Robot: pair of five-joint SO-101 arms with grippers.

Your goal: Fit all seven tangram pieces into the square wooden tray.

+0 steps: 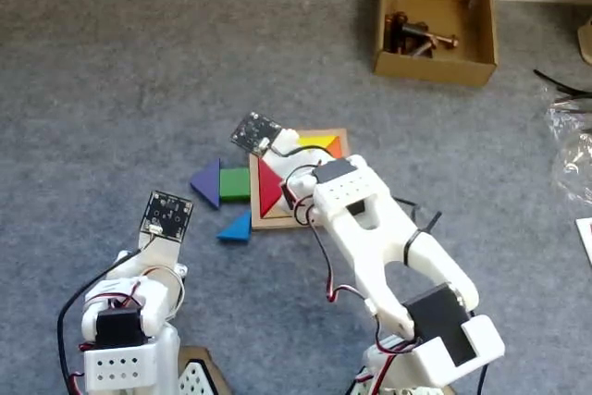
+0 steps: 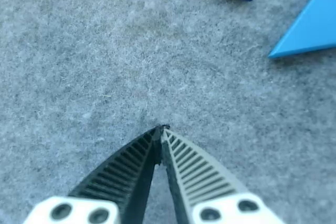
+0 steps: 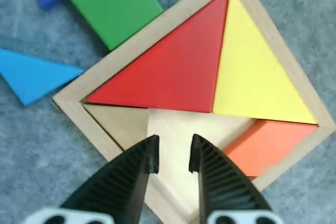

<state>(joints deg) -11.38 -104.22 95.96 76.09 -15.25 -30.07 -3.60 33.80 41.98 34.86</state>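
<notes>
White plastic arms (image 1: 370,228) — black servos (image 1: 442,316), thin red cables (image 1: 320,245), ribbed tool fingers (image 3: 126,182)

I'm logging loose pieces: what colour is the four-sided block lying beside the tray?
Green; the block shows best in the right wrist view.

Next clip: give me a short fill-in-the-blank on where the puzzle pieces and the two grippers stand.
1. Inside the tray, the red triangle shares an edge with the ____ triangle.
2. The green piece lies ____ the tray, against its rim.
3. The left gripper, over the carpet, is ____.
4. The right gripper, over the tray's bare wood, is ____.

Missing words: yellow; outside; shut; open.
</notes>
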